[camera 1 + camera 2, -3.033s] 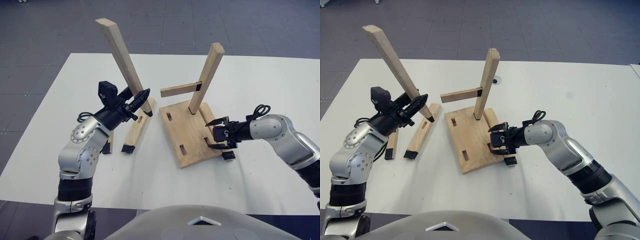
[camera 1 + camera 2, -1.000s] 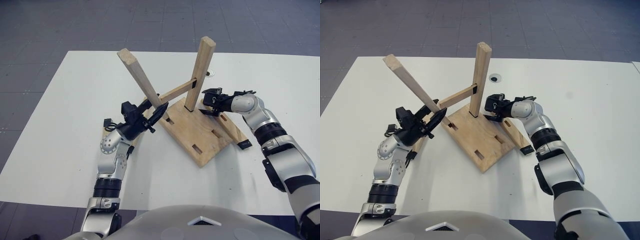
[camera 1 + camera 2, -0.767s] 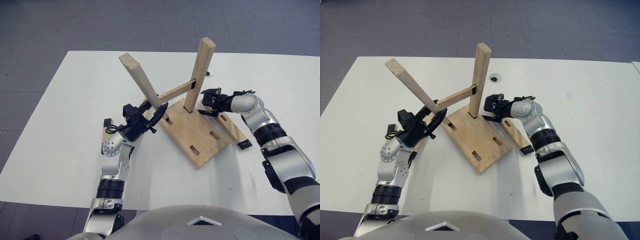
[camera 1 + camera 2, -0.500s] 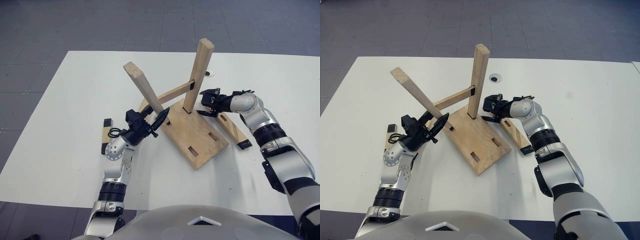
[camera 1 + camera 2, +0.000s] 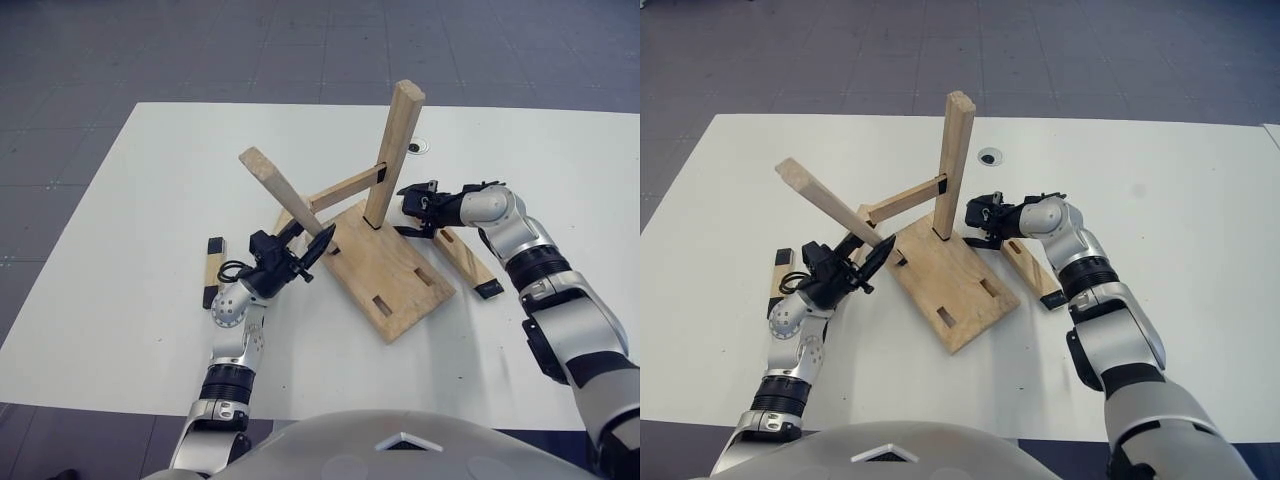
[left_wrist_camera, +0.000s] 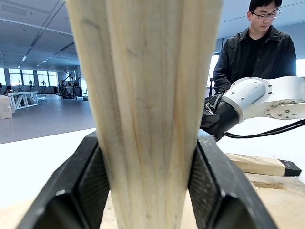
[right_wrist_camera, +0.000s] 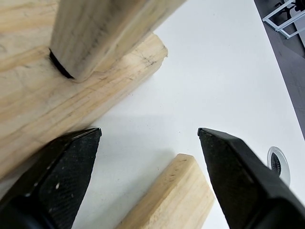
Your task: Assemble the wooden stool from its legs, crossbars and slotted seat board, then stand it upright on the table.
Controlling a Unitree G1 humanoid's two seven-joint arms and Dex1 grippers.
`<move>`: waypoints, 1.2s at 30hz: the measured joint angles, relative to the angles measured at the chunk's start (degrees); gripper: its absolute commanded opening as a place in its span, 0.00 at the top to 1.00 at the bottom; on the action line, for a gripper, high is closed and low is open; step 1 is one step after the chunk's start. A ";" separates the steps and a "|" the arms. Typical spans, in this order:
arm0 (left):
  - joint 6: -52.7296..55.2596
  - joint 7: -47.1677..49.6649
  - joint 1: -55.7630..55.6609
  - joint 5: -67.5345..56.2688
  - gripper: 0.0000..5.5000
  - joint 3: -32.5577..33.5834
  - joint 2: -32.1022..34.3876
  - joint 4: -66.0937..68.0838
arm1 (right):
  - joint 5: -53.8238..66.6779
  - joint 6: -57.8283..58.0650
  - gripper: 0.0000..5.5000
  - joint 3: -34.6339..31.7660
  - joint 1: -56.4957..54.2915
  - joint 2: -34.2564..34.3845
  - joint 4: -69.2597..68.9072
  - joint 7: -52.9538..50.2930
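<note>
The slotted seat board (image 5: 392, 272) lies flat on the white table. One leg (image 5: 393, 150) stands upright in a far slot, and a crossbar (image 5: 345, 188) sticks out from it to the left. My left gripper (image 5: 305, 255) is shut on the lower end of a second leg (image 5: 285, 190), which tilts up and to the left at the board's left edge; this leg (image 6: 143, 95) sits between both fingers (image 6: 81, 191). My right gripper (image 5: 415, 210) is open beside the upright leg's base (image 7: 95, 33), low over the table, with nothing between its fingers (image 7: 62, 176).
A loose leg (image 5: 462, 258) lies on the table right of the board, running toward me from just under my right gripper. A short black-tipped piece (image 5: 211, 270) lies to the left. A round cable hole (image 5: 417, 147) sits at the back. The table's front and right parts are bare.
My left arm has carried its leg to the right, toward the board's left edge, and the leg has tilted lower. The right gripper has moved, still open, from the board's front right to beside the upright leg.
</note>
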 measured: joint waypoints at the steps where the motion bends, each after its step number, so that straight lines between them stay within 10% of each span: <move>1: 0.03 -1.34 -1.06 -0.53 0.63 0.03 0.58 1.56 | -0.02 -0.17 0.32 0.02 -0.25 0.00 0.08 0.11; 36: 24.30 -9.72 -10.37 -1.99 0.63 -4.06 15.95 -1.72 | 0.45 4.24 0.32 -1.52 7.42 -0.91 -11.05 -2.74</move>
